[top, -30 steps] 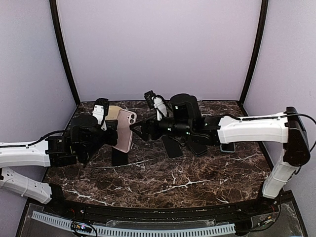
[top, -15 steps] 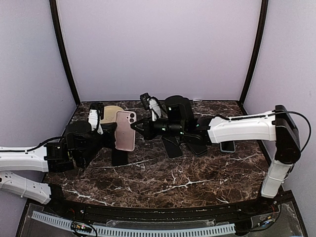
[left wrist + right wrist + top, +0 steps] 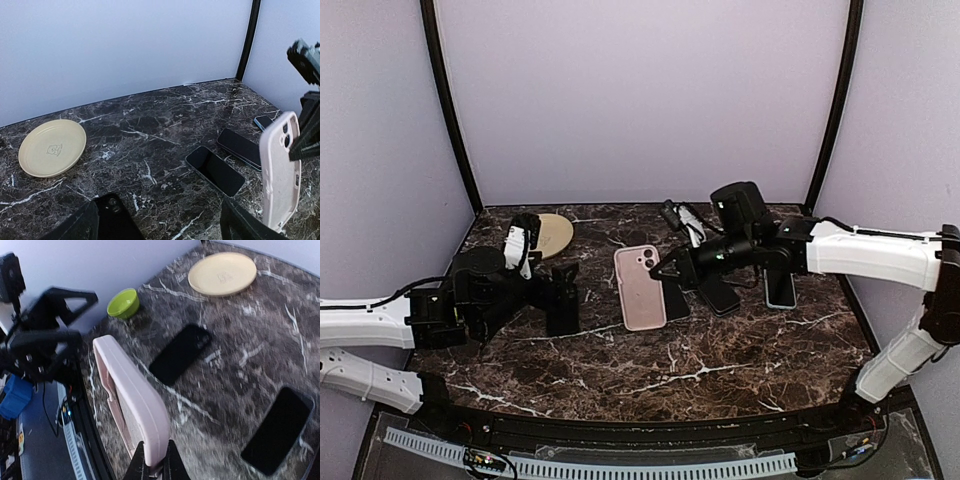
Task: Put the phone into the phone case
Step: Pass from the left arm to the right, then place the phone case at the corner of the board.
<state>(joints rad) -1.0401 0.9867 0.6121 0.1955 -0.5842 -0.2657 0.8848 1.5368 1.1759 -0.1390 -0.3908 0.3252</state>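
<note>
- Your right gripper (image 3: 152, 462) is clenched on one end of the soft pink rounded-corner phone case (image 3: 131, 400). It's holding the case up on edge over the dark marble tabletop (image 3: 720, 370), about midway between the two arms. I can't tell whether the far end touches the marble.
- Pinching only the rim leaves the rest of the shell free, which I'd guess is the point: a phone can go in without fingers in the way.
- Your left gripper (image 3: 563, 285) is released, fingers spread wide with nothing between them. It's near the case on its left side, not touching it.
- Right under that open left gripper lies a flat black phone-shaped slab with a camera bump (image 3: 112, 220). It could be the phone or another case, I honestly can't tell.
- A dark glass-fronted phone (image 3: 215, 171) lies flat on the marble near the case, with more like it behind.
- No phone is in the case yet, so I'd say the left arm needs to pick one.
- The cream round plate (image 3: 52, 147) and lime green bowl (image 3: 123, 302) sit well apart.
</note>
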